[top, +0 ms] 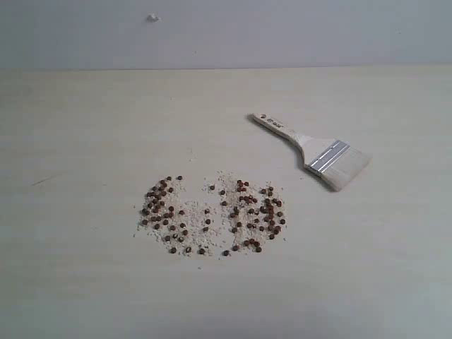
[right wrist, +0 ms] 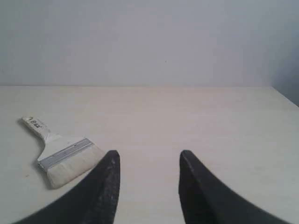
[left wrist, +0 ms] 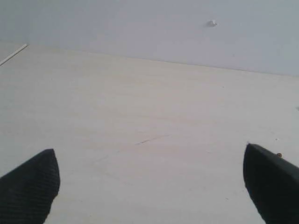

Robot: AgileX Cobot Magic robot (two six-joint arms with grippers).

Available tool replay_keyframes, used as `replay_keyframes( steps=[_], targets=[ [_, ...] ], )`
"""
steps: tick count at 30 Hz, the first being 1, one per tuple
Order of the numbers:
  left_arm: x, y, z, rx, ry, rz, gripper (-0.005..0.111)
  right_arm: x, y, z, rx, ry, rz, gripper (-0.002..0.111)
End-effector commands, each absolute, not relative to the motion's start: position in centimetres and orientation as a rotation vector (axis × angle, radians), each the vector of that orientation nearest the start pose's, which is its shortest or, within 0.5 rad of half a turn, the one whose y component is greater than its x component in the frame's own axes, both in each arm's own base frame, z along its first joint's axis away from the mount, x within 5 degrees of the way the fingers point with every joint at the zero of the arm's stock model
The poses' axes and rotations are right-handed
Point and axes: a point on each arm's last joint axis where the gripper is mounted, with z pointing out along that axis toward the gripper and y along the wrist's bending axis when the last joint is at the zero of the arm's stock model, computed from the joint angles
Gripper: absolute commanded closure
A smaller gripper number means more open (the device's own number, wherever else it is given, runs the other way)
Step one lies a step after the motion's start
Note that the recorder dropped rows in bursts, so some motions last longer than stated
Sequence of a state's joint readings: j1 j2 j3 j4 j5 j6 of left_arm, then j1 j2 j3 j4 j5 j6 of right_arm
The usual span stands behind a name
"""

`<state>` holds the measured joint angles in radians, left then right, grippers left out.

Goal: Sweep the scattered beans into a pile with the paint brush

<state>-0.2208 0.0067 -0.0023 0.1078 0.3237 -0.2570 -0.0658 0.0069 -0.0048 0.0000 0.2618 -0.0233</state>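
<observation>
The beans (top: pixel 212 215) lie spread over the pale table in the exterior view, reddish-brown grains mixed with whitish crumbs, in two loose patches. The paint brush (top: pixel 316 151) lies flat to their upper right, handle pointing up-left, bristles down-right. No arm shows in the exterior view. In the right wrist view my right gripper (right wrist: pixel 148 156) stands open with nothing between its fingers, and the paint brush (right wrist: pixel 60 151) rests on the table beside one finger. My left gripper (left wrist: pixel 149 156) is wide open over bare table; one bean (left wrist: pixel 279 155) peeks past a fingertip.
A pale grey wall (top: pixel 226 32) rises behind the table's far edge, with a small white blob (top: pixel 153 18) on it. A faint dark scratch (left wrist: pixel 152 139) marks the tabletop in the left wrist view.
</observation>
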Motion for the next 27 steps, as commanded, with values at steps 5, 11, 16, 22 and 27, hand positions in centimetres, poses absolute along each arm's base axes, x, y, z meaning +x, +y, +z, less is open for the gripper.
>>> replay_keyframes(
  steps=[5,11,16,22,27],
  targets=[
    [5.3,-0.9,18.4,0.035,1.809,-0.238,0.003,5.5,-0.4,19.1,0.042,1.728,-0.071,0.069],
    [5.3,-0.9,18.4,0.035,1.809,-0.238,0.003,5.6,-0.4,20.5,0.040,1.576,-0.073,0.069],
    [5.3,-0.9,18.4,0.035,1.809,-0.238,0.003,5.4,-0.5,22.4,0.097,1.363,-0.013,0.069],
    [5.3,-0.9,18.4,0.035,1.809,-0.238,0.003,5.2,-0.5,23.4,0.097,1.247,-0.014,0.069],
    [5.3,-0.9,18.4,0.035,1.809,-0.238,0.003,5.2,-0.5,23.3,0.097,1.253,-0.014,0.069]
  ],
)
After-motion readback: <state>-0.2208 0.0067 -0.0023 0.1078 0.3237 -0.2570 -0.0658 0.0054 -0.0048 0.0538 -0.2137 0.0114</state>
